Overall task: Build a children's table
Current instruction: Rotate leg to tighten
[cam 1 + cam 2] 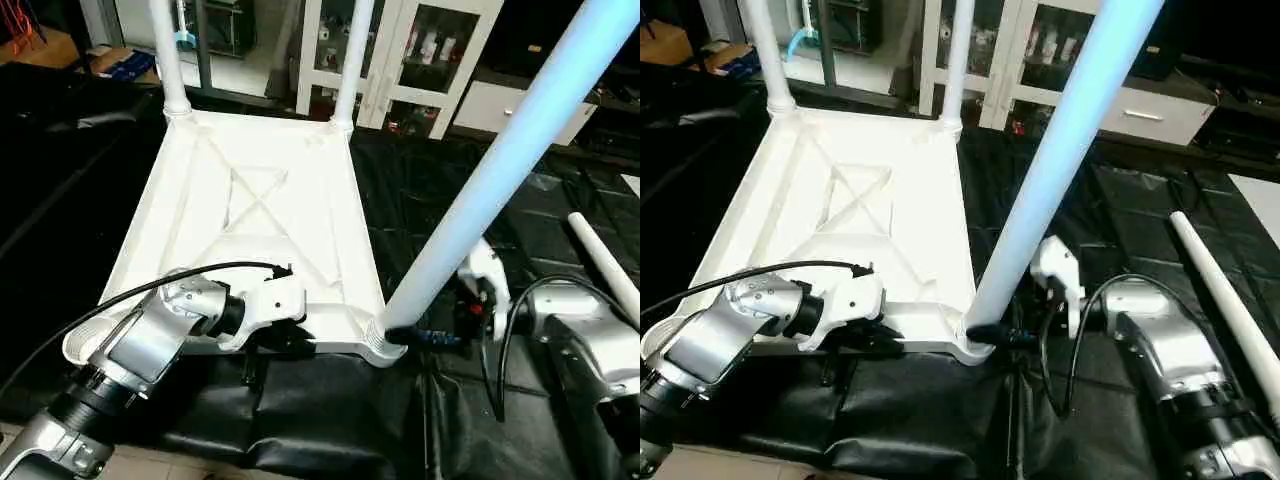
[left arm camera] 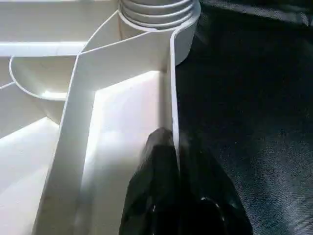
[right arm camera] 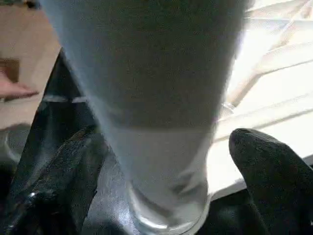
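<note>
The left gripper (image 2: 176,161) is pinched shut on the near rim of the top (image 1: 250,200), apparently to hold it steady. The right gripper (image 3: 161,186) has its fingers (image 3: 274,171) spread either side of the near-right leg (image 1: 500,160) without squeezing, probably ready to turn it. The top lies underside up on black sheeting (image 1: 480,220); two far legs (image 1: 165,50) stand in their sockets, a fourth leg (image 1: 1230,300) lies loose to the right.

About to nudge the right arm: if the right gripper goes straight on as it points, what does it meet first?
The near leg: it stands between the open right gripper fingers, close ahead. Behind it lies the top.
</note>
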{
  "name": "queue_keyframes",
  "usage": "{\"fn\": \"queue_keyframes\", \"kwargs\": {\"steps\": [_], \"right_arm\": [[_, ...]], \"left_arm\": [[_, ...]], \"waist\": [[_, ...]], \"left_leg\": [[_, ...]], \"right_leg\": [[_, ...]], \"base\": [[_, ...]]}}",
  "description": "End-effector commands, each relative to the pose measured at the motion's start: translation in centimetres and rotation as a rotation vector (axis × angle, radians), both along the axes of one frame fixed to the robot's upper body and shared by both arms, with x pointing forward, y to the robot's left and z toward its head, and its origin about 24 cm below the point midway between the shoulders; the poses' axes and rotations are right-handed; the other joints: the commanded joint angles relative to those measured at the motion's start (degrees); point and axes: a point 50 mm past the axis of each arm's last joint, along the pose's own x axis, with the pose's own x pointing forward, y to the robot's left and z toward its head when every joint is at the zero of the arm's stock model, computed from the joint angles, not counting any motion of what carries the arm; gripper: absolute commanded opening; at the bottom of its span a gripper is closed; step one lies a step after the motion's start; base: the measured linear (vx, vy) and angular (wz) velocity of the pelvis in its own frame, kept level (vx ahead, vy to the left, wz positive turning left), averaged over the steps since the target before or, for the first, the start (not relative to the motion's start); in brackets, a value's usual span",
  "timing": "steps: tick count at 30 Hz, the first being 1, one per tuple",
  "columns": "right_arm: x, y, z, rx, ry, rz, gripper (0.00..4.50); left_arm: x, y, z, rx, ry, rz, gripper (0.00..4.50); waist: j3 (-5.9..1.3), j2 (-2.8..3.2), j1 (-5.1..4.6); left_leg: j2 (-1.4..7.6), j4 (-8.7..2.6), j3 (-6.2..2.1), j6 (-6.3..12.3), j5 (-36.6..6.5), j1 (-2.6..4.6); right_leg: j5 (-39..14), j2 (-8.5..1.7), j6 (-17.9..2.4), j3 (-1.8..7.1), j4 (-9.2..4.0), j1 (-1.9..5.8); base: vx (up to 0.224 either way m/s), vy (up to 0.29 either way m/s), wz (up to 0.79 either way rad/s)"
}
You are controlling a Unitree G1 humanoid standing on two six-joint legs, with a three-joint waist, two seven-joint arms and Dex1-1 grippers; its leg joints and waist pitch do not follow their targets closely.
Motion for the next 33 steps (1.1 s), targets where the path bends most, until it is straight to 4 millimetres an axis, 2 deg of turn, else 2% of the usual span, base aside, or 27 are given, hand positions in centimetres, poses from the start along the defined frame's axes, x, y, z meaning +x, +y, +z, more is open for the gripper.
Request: {"fn": "queue_keyframes", "kwargs": {"steps": [1,9,18,20,21,22,24,26,27,28,29,30,31,32,33], "right_arm": [[0.4,-0.2,0.3,-0.050,-0.023,0.038,3.95],[0.6,0.3,0.0,-0.028,-0.006,0.071,3.22],[0.6,0.1,-0.6,0.028,0.023,0.017,2.44],[1.0,0.0,-1.2,0.080,0.038,-0.100,2.25],[1.3,-0.1,-1.7,0.104,0.045,-0.201,2.25],[1.5,-0.1,-2.1,0.111,0.048,-0.252,2.15],[1.6,-0.1,-2.7,0.111,0.056,-0.329,2.10],[1.8,0.4,-4.6,0.075,0.075,-0.537,2.06],[1.8,0.4,-4.6,0.075,0.075,-0.537,2.05],[1.9,1.1,-5.9,0.022,0.065,-0.696,2.04],[1.9,1.2,-6.1,0.009,0.060,-0.725,2.02],[2.2,1.6,-6.8,-0.065,0.038,-0.860,2.00],[2.2,1.6,-6.8,-0.065,0.038,-0.860,2.00],[2.7,2.3,-7.6,-0.147,-0.005,-1.088,1.97],[3.0,3.3,-7.6,-0.148,-0.027,-1.137,1.97]], "left_arm": [[-0.4,-0.9,-0.2,-0.028,0.028,-0.065,0.00],[-0.4,-0.9,-0.2,-0.023,0.029,-0.075,0.00],[-0.4,-0.7,-0.3,-0.017,0.034,-0.066,0.00],[-0.3,-0.8,-0.4,-0.031,0.041,-0.024,0.00],[-0.2,-1.0,-0.4,-0.045,0.050,0.016,0.00],[-0.2,-1.1,-0.4,-0.053,0.056,0.036,0.00],[0.0,-1.2,-0.5,-0.057,0.053,0.070,0.00],[1.0,-1.8,-0.6,-0.055,0.004,0.212,0.00],[1.0,-1.8,-0.6,-0.055,0.004,0.212,0.00],[1.7,-2.4,-0.5,-0.066,-0.010,0.336,0.00],[1.8,-2.5,-0.5,-0.068,-0.009,0.357,0.00],[2.4,-2.9,-0.4,-0.070,-0.035,0.438,0.00],[2.4,-2.9,-0.4,-0.070,-0.035,0.438,0.00],[3.2,-3.7,-0.1,-0.079,-0.092,0.548,0.00],[3.4,-4.3,0.0,-0.093,-0.103,0.571,0.00]], "waist": [[-3.40,-0.08,-0.17],[-3.63,0.03,-0.11],[-3.71,0.09,0.00],[-3.71,0.21,-0.02],[-3.62,0.24,-0.22],[-3.43,0.25,-0.38],[-3.38,0.08,-0.66],[-3.09,0.24,-0.91],[-3.12,0.25,-1.07],[-3.21,0.11,-1.54],[-3.21,0.11,-1.72],[-3.18,0.10,-1.91],[-3.12,0.13,-2.16],[-3.11,0.92,-2.21],[-3.00,0.54,-2.85]], "left_leg": [[1.79,-3.39,0.05,4.54,-2.5,0.08],[1.81,-3.13,0.04,5.52,-1.3,0.06],[1.76,-3.02,0.06,5.31,-1.5,0.13],[1.78,-3.04,0.04,5.25,-1.7,0.09],[1.83,-3.14,0.09,4.77,-2.1,0.05],[1.75,-3.30,0.00,3.70,-3.7,-0.02],[1.64,-3.45,-0.22,2.10,-5.9,-0.29],[1.70,-3.59,-0.22,0.97,-7.0,-0.02],[1.67,-3.59,-0.23,0.44,-7.4,-0.04],[1.51,-3.74,-0.45,-0.79,-8.2,-0.30],[1.46,-3.75,-0.43,-1.09,-8.2,-0.23],[1.33,-3.81,-0.58,-1.30,-9.3,-0.20],[1.35,-3.87,-0.58,-1.75,-9.3,-0.30],[1.12,-3.95,-0.82,-1.93,-11.1,-0.26],[1.10,-3.99,-0.68,-3.00,-11.8,-0.13]], "right_leg": [[-2.8,-4.09,-13.4,3.07,-3.41,3.14],[-0.4,-4.11,-14.5,3.04,-2.98,3.19],[0.1,-4.06,-14.8,3.05,-2.87,3.27],[0.0,-4.12,-15.0,3.03,-2.89,3.25],[-0.5,-4.13,-15.0,3.08,-2.90,3.16],[-3.4,-4.16,-14.6,2.94,-3.28,3.09],[-8.7,-4.17,-12.6,2.87,-3.79,3.44],[-11.8,-4.11,-11.3,2.98,-4.29,2.93],[-12.7,-4.10,-10.9,3.02,-4.33,2.91],[-16.0,-4.08,-9.3,2.89,-4.58,3.11],[-16.2,-4.04,-9.0,2.90,-4.70,2.92],[-18.5,-4.00,-8.1,2.77,-5.00,2.84],[-19.0,-3.94,-7.7,2.82,-4.98,2.72],[-21.2,-3.97,-6.8,2.68,-5.29,2.72],[-22.4,-3.83,-5.9,2.76,-5.66,2.02]], "base": [[0.000,0.000,0.00],[0.000,0.000,0.00],[0.000,0.000,0.00],[0.000,0.000,0.00],[0.000,0.000,0.00],[0.000,0.000,0.00],[0.000,0.000,0.00],[0.000,0.000,0.00],[0.000,0.000,0.00],[0.000,0.000,0.00],[0.000,0.000,0.00],[0.000,0.000,0.00],[0.000,0.000,0.00],[0.000,0.000,0.00],[0.000,0.000,0.00]]}}
